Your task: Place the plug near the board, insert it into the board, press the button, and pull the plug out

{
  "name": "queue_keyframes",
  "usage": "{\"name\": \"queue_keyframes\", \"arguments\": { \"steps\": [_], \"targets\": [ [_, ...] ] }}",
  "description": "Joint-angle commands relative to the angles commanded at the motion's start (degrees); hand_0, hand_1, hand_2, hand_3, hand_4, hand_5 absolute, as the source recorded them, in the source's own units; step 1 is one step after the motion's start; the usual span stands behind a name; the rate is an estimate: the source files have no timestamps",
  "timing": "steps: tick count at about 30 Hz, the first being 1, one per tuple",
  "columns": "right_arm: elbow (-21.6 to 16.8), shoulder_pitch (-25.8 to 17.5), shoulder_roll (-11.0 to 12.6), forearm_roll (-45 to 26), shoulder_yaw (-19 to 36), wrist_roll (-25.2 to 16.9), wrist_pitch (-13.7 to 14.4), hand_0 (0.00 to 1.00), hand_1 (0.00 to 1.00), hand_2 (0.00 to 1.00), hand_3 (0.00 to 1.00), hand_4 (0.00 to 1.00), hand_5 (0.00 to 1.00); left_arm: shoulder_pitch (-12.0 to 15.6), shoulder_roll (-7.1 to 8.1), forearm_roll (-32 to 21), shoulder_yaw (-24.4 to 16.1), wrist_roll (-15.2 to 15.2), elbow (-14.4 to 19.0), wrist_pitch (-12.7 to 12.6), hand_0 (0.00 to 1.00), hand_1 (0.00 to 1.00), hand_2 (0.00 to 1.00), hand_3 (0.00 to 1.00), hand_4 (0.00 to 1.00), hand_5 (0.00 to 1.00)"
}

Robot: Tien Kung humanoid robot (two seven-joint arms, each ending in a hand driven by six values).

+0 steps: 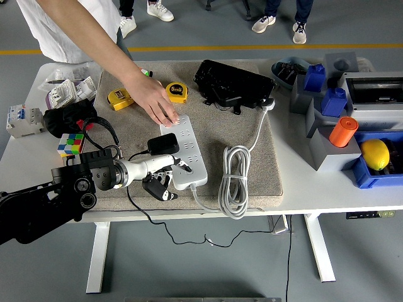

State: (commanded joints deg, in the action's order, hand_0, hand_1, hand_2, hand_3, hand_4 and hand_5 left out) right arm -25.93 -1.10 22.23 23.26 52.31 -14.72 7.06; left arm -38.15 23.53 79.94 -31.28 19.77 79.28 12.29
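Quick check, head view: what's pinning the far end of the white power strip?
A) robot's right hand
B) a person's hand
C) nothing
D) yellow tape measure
B: the person's hand presses on the far end of the power strip; the robot's left hand is at the near end.

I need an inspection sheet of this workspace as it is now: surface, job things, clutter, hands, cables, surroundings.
Surface: white table with a beige felt mat.
Job things: white power strip on the mat; black plug adapter at its left edge.
Clutter: two yellow tape measures, colourful puzzle cube, black case, orange cylinder, yellow lemon-like ball, blue bins.
Hands: robot left hand reaches to the strip's near end, fingers curled; right hand not in view. A person's hand presses the strip's far end.
Cables: coiled white cord; thin black wire hangs off the near edge.
Surroundings: grey floor, yellow line, bystanders' shoes.
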Motion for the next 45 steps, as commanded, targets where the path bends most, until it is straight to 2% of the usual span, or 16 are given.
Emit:
{"name": "queue_keyframes", "arguments": {
  "steps": [3,4,8,9,10,13,15,16,18,21,22,25,31,39,40,45],
  "targets": [
    [0.0,-0.05,0.0,0.0,0.12,0.01,0.0,0.699,0.699,0.674,0.573,0.998,0.513,0.22,0.19,-0.07,-1.55,-0.31,1.21,-0.13,0.039,0.126,0.226,0.822,0.738,0.002],
    [-0.01,-0.07,0.0,0.02,0.15,0.02,-0.01,0.699,0.699,0.674,0.574,0.998,0.512,0.32,0.25,-0.16,-1.98,-0.4,1.53,-0.22,0.043,0.128,0.231,0.82,0.691,0.002],
    [-0.04,-0.08,-0.02,0.09,0.36,0.01,0.0,0.699,0.699,0.674,0.574,0.998,0.512,1.33,0.55,-0.81,-3.75,-3.46,1.84,-2.44,0.043,0.128,0.231,0.82,0.691,0.002],
    [-0.01,-0.1,-0.08,0.08,0.41,0.01,0.0,0.699,0.699,0.674,0.574,0.998,0.512,1.78,0.58,-0.69,-4.35,-5.64,1.53,-4.0,0.043,0.128,0.231,0.82,0.691,0.002],
    [0.02,-0.12,-0.15,0.07,0.42,0.01,0.0,0.699,0.699,0.674,0.574,0.998,0.512,2.24,0.57,-0.92,-4.95,-7.96,1.15,-5.6,0.153,0.221,0.383,0.759,0.815,0.032],
    [0.06,-0.23,-0.38,0.07,0.48,0.03,0.0,0.699,0.699,0.674,0.574,0.998,0.512,3.37,0.4,-1.71,-6.6,-13.93,0.08,-10.58,0.153,0.221,0.383,0.759,0.815,0.032],
    [0.09,-0.25,-0.43,0.03,0.4,0.03,-0.02,0.699,0.699,0.674,0.574,0.998,0.512,3.69,0.25,-1.93,-7.21,-16.82,-0.46,-13.24,0.153,0.221,0.383,0.759,0.815,0.032],
    [0.08,-0.21,-0.42,0.04,0.37,0.03,-0.02,0.699,0.699,0.675,0.574,0.998,0.512,3.78,0.15,-2.26,-7.44,-18.25,-0.9,-14.46,0.32,0.507,0.54,0.751,0.998,0.383],
    [0.07,-0.13,-0.45,0.07,0.47,0.03,-0.03,0.699,0.699,0.675,0.574,0.998,0.512,3.82,-0.08,-2.97,-7.42,-20.5,-1.98,-16.38,0.32,0.507,0.54,0.751,0.998,0.383],
    [0.05,-0.04,-0.4,0.09,0.49,0.03,-0.04,0.699,0.699,0.675,0.574,0.998,0.512,3.81,-0.24,-2.46,-7.16,-22.14,-2.99,-18.14,0.32,0.507,0.54,0.751,0.998,0.383],
    [0.05,-0.03,-0.38,0.09,0.5,0.02,-0.04,0.699,0.699,0.674,0.574,0.998,0.511,3.81,-0.34,-2.06,-7.08,-22.46,-3.33,-18.61,0.679,0.722,0.709,0.746,0.998,0.508],
    [0.07,-0.05,-0.33,0.09,0.41,0.02,-0.05,0.699,0.699,0.674,0.574,0.998,0.511,3.7,-0.62,-1.47,-6.7,-23.85,-4.44,-20.25,0.679,0.722,0.709,0.746,0.998,0.508],
    [0.07,-0.08,-0.18,0.05,0.16,0.01,-0.06,0.699,0.699,0.674,0.574,0.998,0.511,3.22,-1.35,1.42,-5.21,-24.66,-7.52,-24.15,0.707,0.747,0.729,0.761,0.998,0.516],
    [0.02,-0.01,0.0,0.0,-0.04,-0.01,-0.06,0.699,0.699,0.674,0.574,0.998,0.512,2.0,-2.71,6.95,-2.8,-22.26,-12.1,-25.66,0.706,0.736,0.717,0.732,0.998,0.494],
    [0.0,-0.02,0.03,0.01,-0.05,-0.01,-0.06,0.699,0.7,0.674,0.574,0.998,0.512,1.93,-2.83,7.38,-2.62,-21.96,-12.44,-25.69,0.69,0.719,0.715,0.72,0.998,0.394],
    [0.01,-0.1,0.16,-0.12,-0.2,-0.03,-0.07,0.699,0.7,0.674,0.574,0.998,0.512,1.61,-3.49,9.33,-1.43,-21.45,-14.94,-26.57,0.69,0.719,0.715,0.72,0.998,0.394]
  ]
}}
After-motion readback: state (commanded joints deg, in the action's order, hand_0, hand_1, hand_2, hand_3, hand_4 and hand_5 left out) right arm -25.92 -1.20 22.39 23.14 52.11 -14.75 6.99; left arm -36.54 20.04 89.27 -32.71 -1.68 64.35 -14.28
